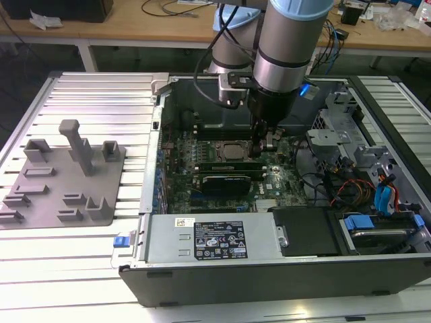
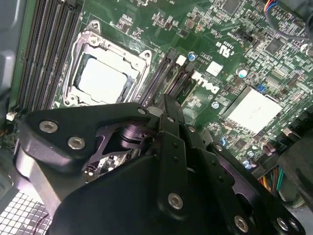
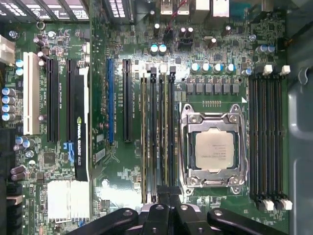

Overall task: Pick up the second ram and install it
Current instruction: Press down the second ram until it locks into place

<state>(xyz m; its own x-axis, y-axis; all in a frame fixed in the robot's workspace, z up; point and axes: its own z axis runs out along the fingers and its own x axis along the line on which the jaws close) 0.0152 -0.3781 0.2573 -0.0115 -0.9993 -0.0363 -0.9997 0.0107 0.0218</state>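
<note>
Black fingers (image 3: 165,196) point straight down over the memory slots (image 3: 156,132).

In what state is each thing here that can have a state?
Computer case: open, cover off.
CPU: seated, top bare.
Second ram: standing in a slot under the gripper; whether fully seated is unclear.
Gripper: low inside the case, at the second ram's end.
Far memory slots: empty.

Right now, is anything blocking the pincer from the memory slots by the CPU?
Nothing visible does. The pincer hangs right over the memory slots beside the CPU, with no cable or part between them.
</note>
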